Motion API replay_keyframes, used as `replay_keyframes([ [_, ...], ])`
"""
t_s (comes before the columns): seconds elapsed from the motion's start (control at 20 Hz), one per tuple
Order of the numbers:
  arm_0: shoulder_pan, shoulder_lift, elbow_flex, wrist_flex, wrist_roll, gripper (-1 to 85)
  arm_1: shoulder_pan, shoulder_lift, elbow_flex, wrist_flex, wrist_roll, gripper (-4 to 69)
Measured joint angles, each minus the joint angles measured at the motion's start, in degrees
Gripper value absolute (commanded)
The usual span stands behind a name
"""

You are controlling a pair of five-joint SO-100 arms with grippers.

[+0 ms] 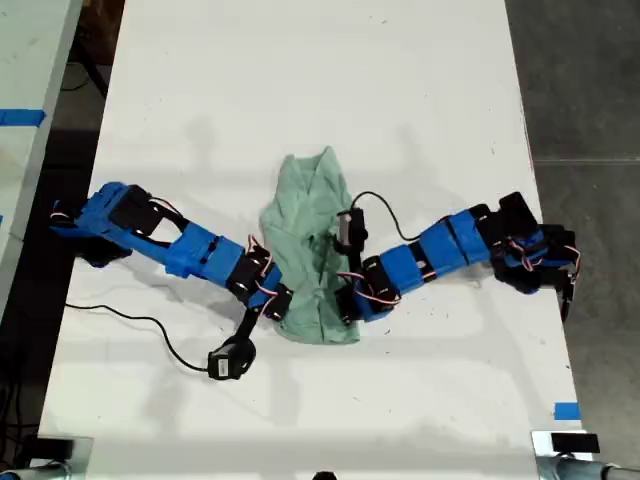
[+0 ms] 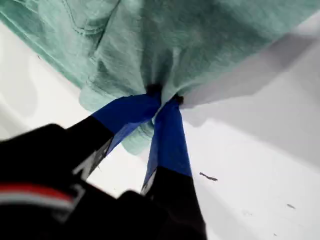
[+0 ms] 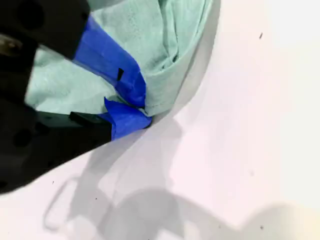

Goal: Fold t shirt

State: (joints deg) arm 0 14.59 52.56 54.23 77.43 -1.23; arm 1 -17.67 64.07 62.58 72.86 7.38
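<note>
The shirt (image 1: 312, 255) sits mid-bench (image 1: 300, 80), bunched. My first pincer (image 2: 164, 100) and second pincer (image 3: 136, 112) are both clamped on its edges. Soft, light, floppy stuff, I'd guess; hems look like the safest grab.

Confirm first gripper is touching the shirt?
Touching. First wrist view shows my first gripper's blue tips closed on a pinch of the shirt.
</note>
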Motion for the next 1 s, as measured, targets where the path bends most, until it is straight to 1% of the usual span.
replay_keyframes([
  [0.1, 0.0, 1.93, 0.26, -1.49, 1.05, -0.3, 0.0, -0.09, -4.39, 1.49, -1.41, -1.7],
  [0.25, 0.09, 8.09, 0.7, -1.85, 1.23, -0.3, 0.09, -0.09, -13.71, 7.03, -4.31, -1.7],
  [0.4, -2.9, 17.84, 3.25, 1.85, 1.93, -0.3, 4.39, 4.75, -14.68, 9.14, -9.49, -1.7],
  [0.5, -8.7, 23.64, 3.69, 4.48, 3.78, -0.3, 10.28, 8.44, -14.77, 9.23, -14.15, -1.7],
  [0.6, -16.44, 27.86, 3.87, 6.68, 5.27, -0.3, 16.7, 11.6, -14.77, 9.23, -18.54, -1.7],
  [0.75, -28.56, 29.0, 3.87, 7.29, 7.56, -0.3, 27.07, 13.89, -14.77, 9.23, -23.47, -1.7],
  [0.8, -32.43, 28.83, 3.87, 7.29, 8.53, 2.0, 30.59, 13.89, -14.68, 9.23, -24.96, -1.8],
  [0.85, -35.86, 27.42, 3.78, 7.29, 9.49, 8.1, 34.19, 13.89, -14.33, 9.32, -26.19, -1.2],
  [0.9, -39.2, 25.05, 3.78, 7.29, 10.2, 12.1, 37.44, 13.97, -13.27, 9.32, -27.25, 4.8],
  [0.95, -41.75, 22.5, 3.87, 7.82, 10.63, 14.2, 40.17, 13.89, -12.74, 9.67, -28.3, 14.3],
  [1.0, -43.86, 20.74, 3.87, 9.05, 10.72, 15.1, 42.54, 13.89, -12.66, 10.9, -28.92, 19.6],
])
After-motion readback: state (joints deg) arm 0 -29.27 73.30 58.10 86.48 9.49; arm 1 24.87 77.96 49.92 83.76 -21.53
